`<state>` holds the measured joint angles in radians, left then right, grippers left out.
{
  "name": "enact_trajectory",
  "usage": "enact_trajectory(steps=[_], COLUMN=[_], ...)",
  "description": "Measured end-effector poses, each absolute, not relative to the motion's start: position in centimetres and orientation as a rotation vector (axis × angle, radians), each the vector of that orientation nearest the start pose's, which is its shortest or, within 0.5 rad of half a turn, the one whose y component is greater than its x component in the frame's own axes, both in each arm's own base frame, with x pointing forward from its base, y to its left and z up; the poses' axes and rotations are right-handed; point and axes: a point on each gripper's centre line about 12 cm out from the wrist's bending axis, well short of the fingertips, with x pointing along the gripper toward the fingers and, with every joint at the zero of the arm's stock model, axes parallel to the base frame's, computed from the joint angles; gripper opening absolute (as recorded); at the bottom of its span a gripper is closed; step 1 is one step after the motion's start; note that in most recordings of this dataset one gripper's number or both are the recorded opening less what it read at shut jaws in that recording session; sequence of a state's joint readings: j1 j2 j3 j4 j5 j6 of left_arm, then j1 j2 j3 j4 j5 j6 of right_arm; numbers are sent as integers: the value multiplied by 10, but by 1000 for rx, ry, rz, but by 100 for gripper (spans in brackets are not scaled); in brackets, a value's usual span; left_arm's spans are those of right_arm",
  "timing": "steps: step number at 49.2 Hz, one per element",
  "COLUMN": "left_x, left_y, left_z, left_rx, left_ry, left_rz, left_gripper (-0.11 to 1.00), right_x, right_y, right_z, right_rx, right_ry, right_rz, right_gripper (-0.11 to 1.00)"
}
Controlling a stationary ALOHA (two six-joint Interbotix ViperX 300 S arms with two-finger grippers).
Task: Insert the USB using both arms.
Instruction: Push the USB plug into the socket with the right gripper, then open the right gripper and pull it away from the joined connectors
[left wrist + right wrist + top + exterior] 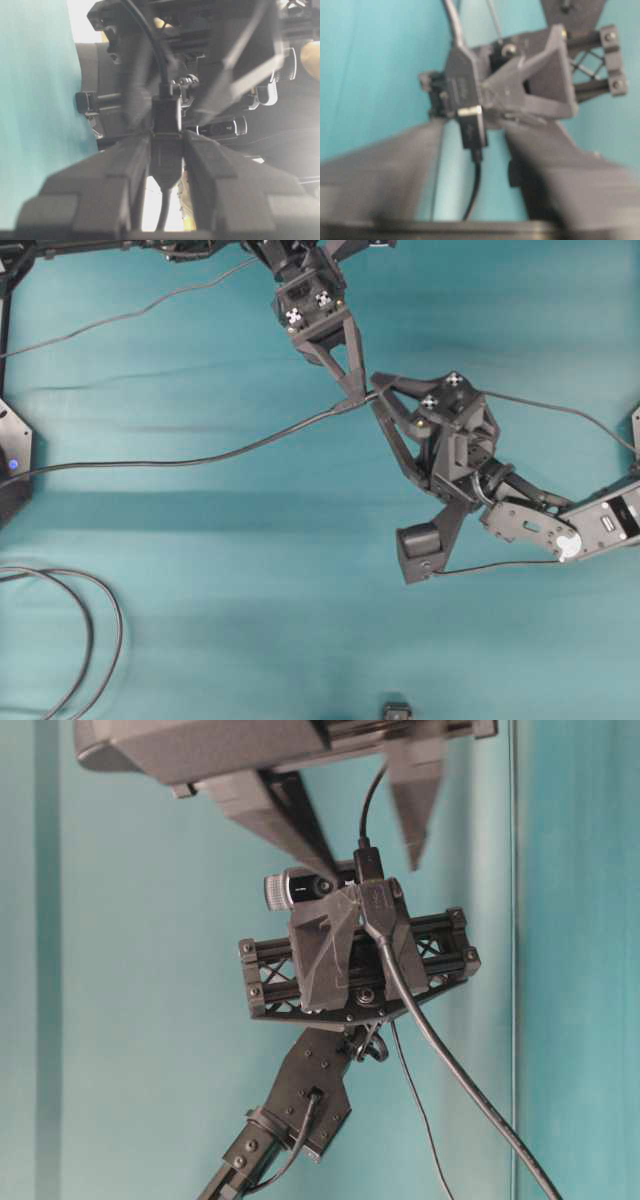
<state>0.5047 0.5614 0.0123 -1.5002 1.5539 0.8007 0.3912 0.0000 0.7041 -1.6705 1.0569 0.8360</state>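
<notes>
- Far left, overhead view: a looped grey cable [85, 640] lay on the teal worktop [250, 570]; a second, long dark cable [200, 458] ran rightward from the left edge up to the meeting point of the arms.
- Centre: the left hand [352, 392] reached down from the top edge, its fingers narrowed on the rounded socket end [166, 157], which sat clamped between them in the left wrist view.
- The USB [471, 127] stood end-on against that socket end, apparently seated in it; its thin cable [474, 192] trailed away.
- Right: the right hand [378, 390] flanked the USB with fingers spread wide, gripping nothing.
- The right wrist view showed clear gaps either side of the plug; the overhead view hid this joint under the fingertips.
- Bottom edge, overhead only: one small dark block [398, 710].
- Count: two arms, two hands, one USB, one socket end.
</notes>
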Motion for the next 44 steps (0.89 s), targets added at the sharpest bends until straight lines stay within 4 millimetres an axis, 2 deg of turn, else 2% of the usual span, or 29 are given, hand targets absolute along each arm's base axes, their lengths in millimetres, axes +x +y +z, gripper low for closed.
enact_trajectory(steps=[9,17,24,29,36,44], left_x=[459,461,456,452,453,463], left_y=[119,122,129,132,129,99], left_z=[178,175,177,174,169,155], left_rx=[-1163,-1144,-1058,-995,-869,-669], left_ry=[775,784,847,920,1004,1084], left_rz=[-865,-822,-718,-596,-443,-393], left_gripper=[26,26,26,26,26,26], right_x=[349,346,339,331,322,304], right_y=[33,57,89,100,97,81], right_z=[203,213,255,280,304,336], right_rx=[-1262,-1219,-969,-746,-513,-335], right_ry=[704,634,495,434,399,327], right_rz=[-448,-438,-496,-563,-674,-787], right_gripper=[77,78,78,78,78,78])
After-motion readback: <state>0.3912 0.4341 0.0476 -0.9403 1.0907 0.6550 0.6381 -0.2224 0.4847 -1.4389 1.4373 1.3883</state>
